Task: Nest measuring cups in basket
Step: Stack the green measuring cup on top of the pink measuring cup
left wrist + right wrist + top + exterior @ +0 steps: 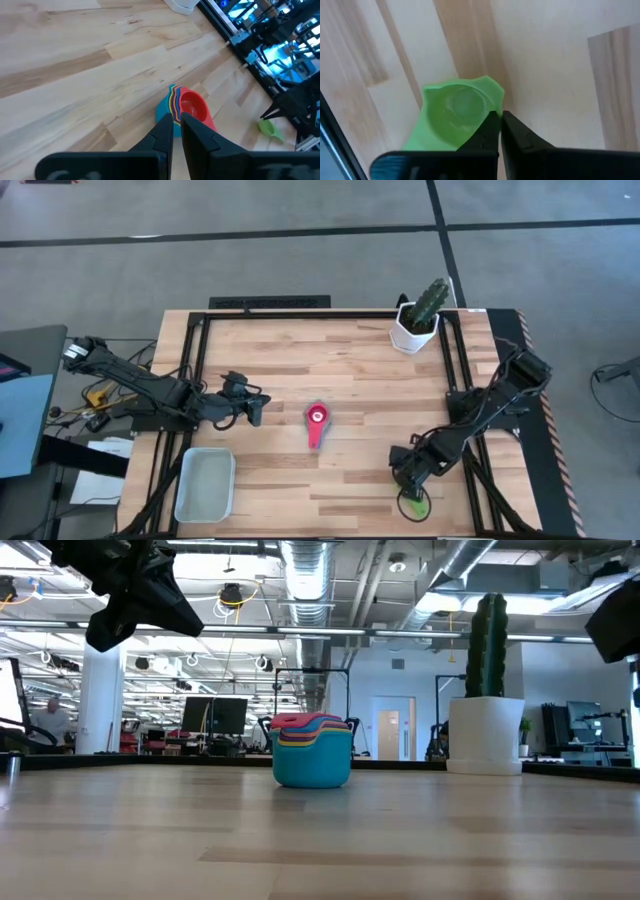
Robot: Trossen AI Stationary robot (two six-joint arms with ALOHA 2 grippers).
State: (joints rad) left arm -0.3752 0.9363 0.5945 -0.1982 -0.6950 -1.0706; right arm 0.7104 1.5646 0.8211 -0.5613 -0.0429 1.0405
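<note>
Most of the nesting looks done, but nothing is in the basket (204,485) yet: it sits bare at the bench's (340,370) near-left corner, while the stack of measuring cups (317,423) stands near the middle of the bench, well apart from it. The low view shows a teal cup outermost with yellow, purple, pink and red rims layered inside it; I cannot count every layer from here. The green cup (417,503) lies alone near the front edge on the right, so it remains to be added, and the whole set then has to go into the basket. Seen from above, the stack's handles lie together along a line running toward the front edge of the bench, bowls at the far end. The green cup's bowl faces up, though its handle direction is hard to judge. The left claw (254,406) hovers just left of the stack, fingers pressed together on nothing. The right claw (500,131) sits directly over the green cup, fingers closed on its rim.
</note>
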